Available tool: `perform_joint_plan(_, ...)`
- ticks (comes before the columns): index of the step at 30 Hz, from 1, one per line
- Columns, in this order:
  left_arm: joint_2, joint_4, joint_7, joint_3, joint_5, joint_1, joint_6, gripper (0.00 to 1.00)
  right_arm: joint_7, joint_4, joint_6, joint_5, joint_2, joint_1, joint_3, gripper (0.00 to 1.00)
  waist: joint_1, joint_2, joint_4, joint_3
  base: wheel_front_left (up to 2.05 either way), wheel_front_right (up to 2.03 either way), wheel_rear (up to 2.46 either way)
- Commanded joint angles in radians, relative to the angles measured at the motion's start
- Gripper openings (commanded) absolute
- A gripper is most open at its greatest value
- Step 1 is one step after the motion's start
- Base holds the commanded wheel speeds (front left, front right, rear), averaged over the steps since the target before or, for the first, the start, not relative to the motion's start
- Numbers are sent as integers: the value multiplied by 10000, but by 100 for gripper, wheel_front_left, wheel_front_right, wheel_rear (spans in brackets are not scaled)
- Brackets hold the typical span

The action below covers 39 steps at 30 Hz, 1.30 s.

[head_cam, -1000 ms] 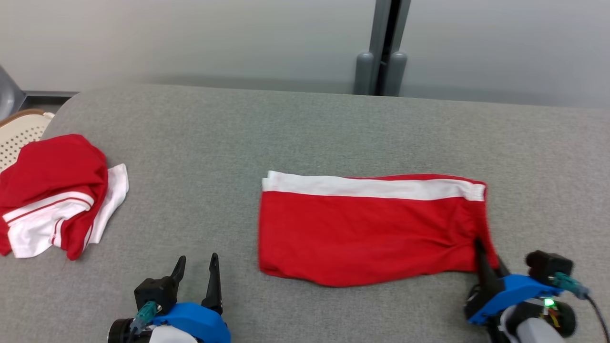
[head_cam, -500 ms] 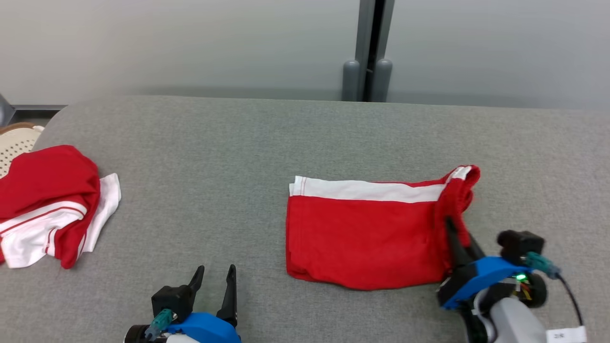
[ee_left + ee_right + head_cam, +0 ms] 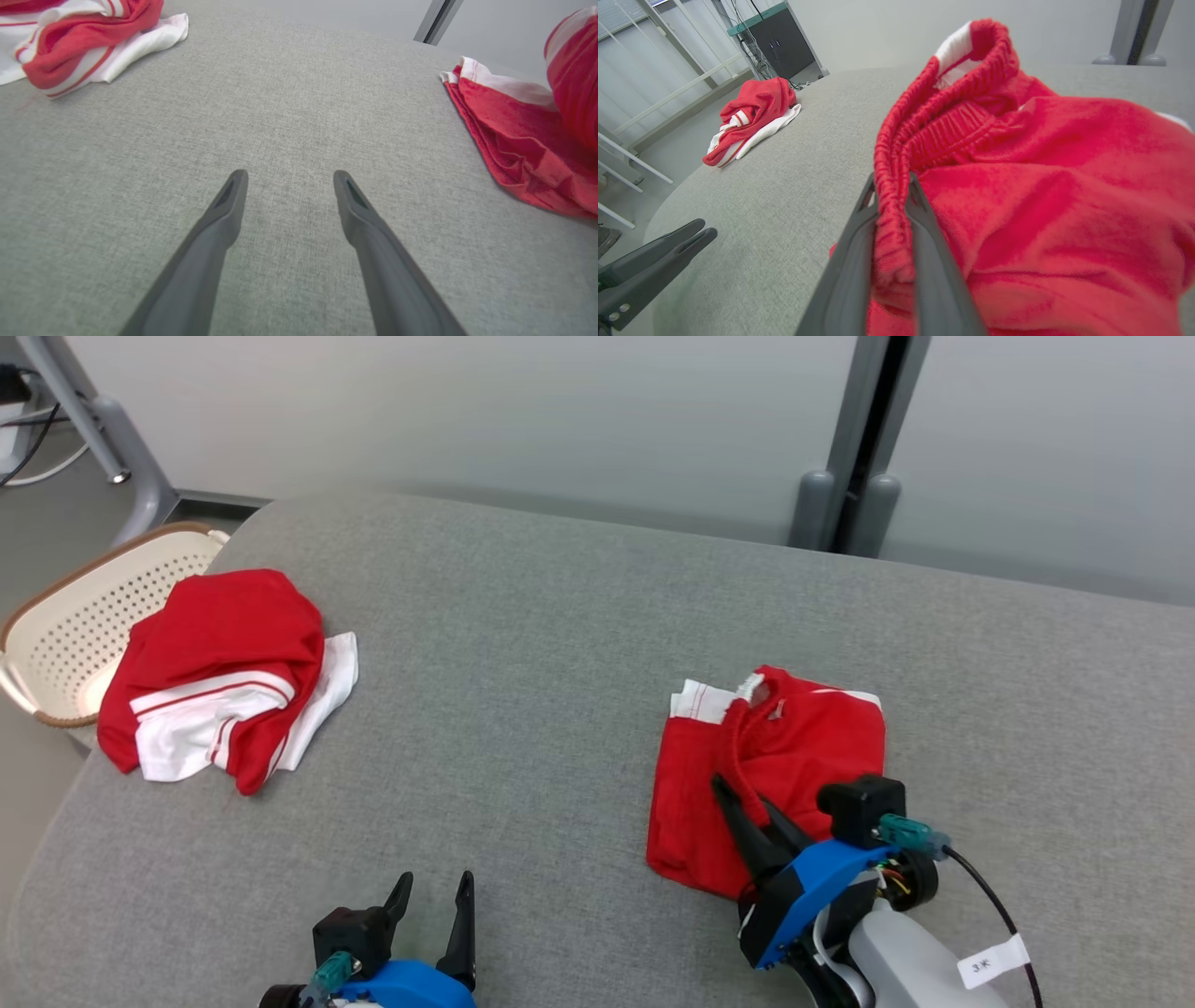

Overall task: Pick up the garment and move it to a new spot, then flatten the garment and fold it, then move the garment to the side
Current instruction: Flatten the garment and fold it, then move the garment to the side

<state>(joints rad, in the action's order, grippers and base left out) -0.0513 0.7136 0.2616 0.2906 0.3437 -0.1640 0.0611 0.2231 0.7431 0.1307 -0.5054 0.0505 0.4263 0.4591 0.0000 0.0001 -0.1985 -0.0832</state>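
- Head view showed the red garment (image 3: 794, 747) lying on the grey table (image 3: 523, 644), right of centre. It was partly doubled over on itself, with a white band at its far edge.
- The right gripper (image 3: 742, 793) sat at the garment's near side, its jaws drawn close together on the elastic waistband.
- In the right wrist view, the ribbed waistband was pinched between the two fingers (image 3: 850, 261) of the right gripper (image 3: 892, 179). The garment (image 3: 1041, 186) rose from there in a raised ridge over the rest of the cloth.
- The left gripper (image 3: 436, 877) was near the table's front edge, jaws spread wide and holding nothing, well apart from the garment.
- In the left wrist view, the left gripper (image 3: 289, 173) pointed along bare table. Whether its tips touched the surface could not be told. The garment (image 3: 514, 130) lay off to that view's right.
- A pile (image 3: 224, 672) of red and white clothes lay at the table's left end, well apart from the garment.
- A cream perforated basket (image 3: 56, 625) stood just beyond the pile, past the table's edge.
- The right wrist view also caught the pile (image 3: 752, 112) and the left gripper (image 3: 705, 228).
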Motion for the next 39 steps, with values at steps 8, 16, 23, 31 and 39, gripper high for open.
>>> perform_joint_plan(8, 12, -105, 50, -188, 34, -12, -58, 100, 384, 184, 0, 94, 24, 628, 882, 100, 0, -1, 103, -124, 0, 0, 0)
perform_joint_plan(16, 9, -905, 49, -599, -536, -60, -194, 100, 427, -976, 0, 2366, 25, -446, -1851, 100, 0, -1, 1142, 90, 0, 0, 0)
perform_joint_plan(23, 8, -1625, 49, -932, -1145, 331, -248, 100, 427, -2028, 0, 3653, 9, -1829, -3904, 100, 0, -1, 1843, 344, 0, 0, 0)
perform_joint_plan(31, 7, -2028, 49, -1061, -1221, 1130, -407, 100, 426, -2073, 0, 3736, 12, -2836, -4550, 100, 0, -1, 2313, 707, 0, 0, 0)
perform_joint_plan(39, 5, -2288, 49, -1028, -1199, 1556, -537, 100, 426, -2052, 0, 3548, 12, -3190, -4629, 100, 0, -1, 2446, 799, 0, 0, 0)
